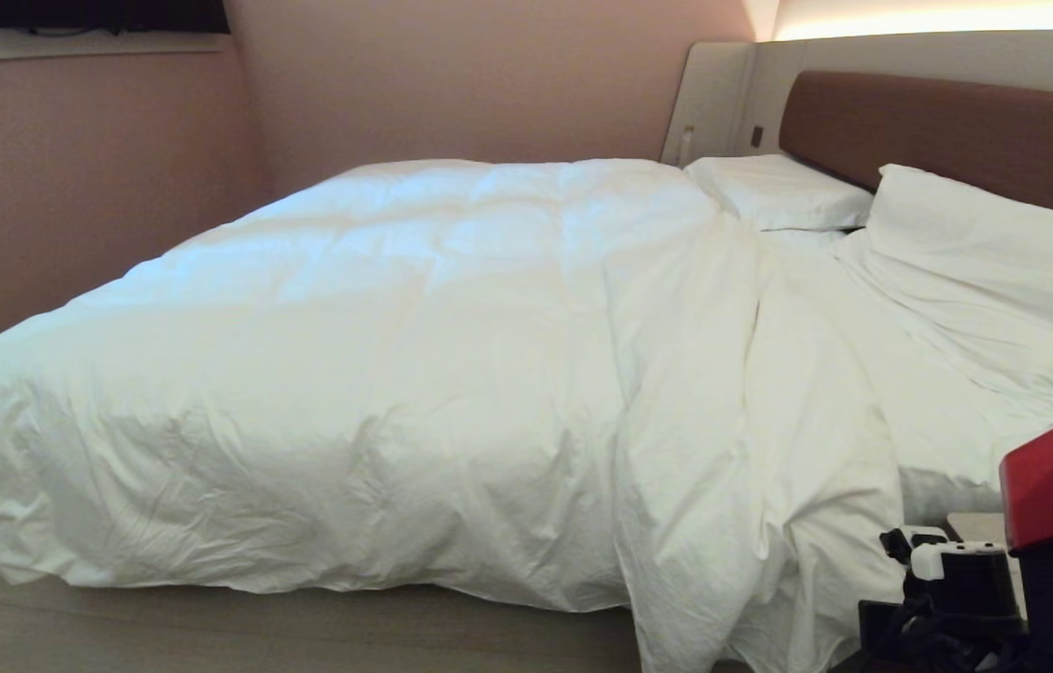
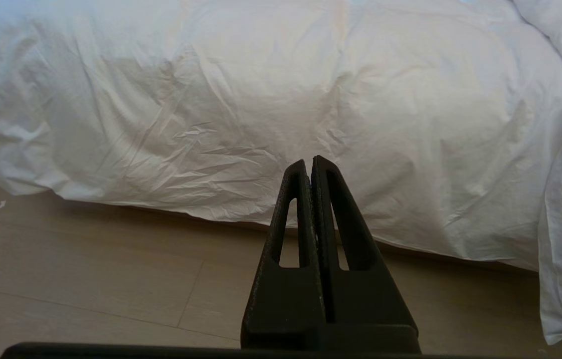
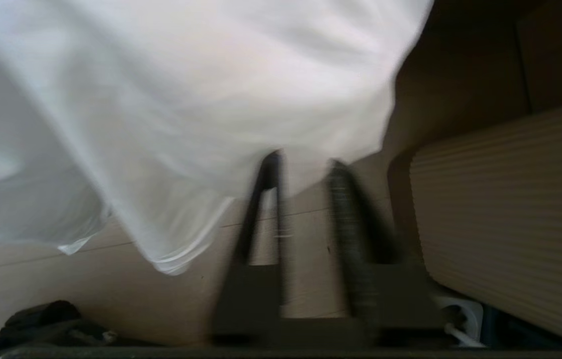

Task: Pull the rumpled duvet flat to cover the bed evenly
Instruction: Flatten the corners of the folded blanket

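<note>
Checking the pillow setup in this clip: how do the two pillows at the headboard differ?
The far pillow lies flat and fully exposed beside the grey panel; the near pillow leans tilted against the brown headboard. The far pillow looks smoother, while the near pillow runs down into rumpled white bedding, so its lower edge cannot be told apart. Both are white and rectangular, at the head of the bed.

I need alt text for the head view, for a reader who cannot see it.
A puffy white duvet covers most of a low bed and hangs over its near side, bunched into a long fold towards the headboard end. Two white pillows lie by the brown headboard, against a pale grey wall.
</note>
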Robot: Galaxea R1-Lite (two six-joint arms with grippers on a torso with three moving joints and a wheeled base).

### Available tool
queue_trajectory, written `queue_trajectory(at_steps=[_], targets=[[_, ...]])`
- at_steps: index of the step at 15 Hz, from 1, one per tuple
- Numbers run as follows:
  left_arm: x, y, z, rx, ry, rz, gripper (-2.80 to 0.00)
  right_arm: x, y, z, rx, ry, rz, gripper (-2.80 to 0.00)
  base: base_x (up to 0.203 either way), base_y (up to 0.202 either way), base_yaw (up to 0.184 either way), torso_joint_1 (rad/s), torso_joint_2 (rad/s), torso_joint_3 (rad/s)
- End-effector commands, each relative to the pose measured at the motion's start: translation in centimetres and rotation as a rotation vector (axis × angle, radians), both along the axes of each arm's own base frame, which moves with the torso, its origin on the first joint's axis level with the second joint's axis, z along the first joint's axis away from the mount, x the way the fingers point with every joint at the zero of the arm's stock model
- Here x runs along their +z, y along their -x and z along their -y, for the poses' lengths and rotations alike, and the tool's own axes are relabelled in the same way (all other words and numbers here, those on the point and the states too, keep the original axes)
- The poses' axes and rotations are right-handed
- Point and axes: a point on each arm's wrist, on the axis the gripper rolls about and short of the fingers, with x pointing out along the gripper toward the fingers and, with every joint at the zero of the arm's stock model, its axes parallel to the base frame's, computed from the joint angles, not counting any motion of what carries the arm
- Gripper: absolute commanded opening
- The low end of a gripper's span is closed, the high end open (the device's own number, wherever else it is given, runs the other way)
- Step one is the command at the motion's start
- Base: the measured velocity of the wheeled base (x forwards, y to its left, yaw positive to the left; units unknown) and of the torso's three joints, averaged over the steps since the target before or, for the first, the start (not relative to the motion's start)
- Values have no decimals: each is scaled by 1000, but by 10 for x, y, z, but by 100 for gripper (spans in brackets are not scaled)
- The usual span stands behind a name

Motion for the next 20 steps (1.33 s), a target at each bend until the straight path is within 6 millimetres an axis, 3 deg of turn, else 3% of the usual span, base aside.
queue_trajectory(at_steps=[1, 7, 10, 17, 20], targets=[[0, 0, 0, 1, 1, 1, -280, -1, 3, 1, -4, -2, -11, 0, 0, 0, 0, 0, 0, 0], [0, 0, 0, 1, 1, 1, -280, 7, 4, -1, 40, -44, 25, 0, 0, 0, 0, 0, 0, 0], [0, 0, 0, 1, 1, 1, -280, 5, -13, -2, 65, -57, 71, 0, 0, 0, 0, 0, 0, 0], [0, 0, 0, 1, 1, 1, -280, -34, -44, 4, 71, -8, 41, 0, 0, 0, 0, 0, 0, 0], [0, 0, 0, 1, 1, 1, -280, -37, -46, 6, 64, 25, 33, 0, 0, 0, 0, 0, 0, 0]])
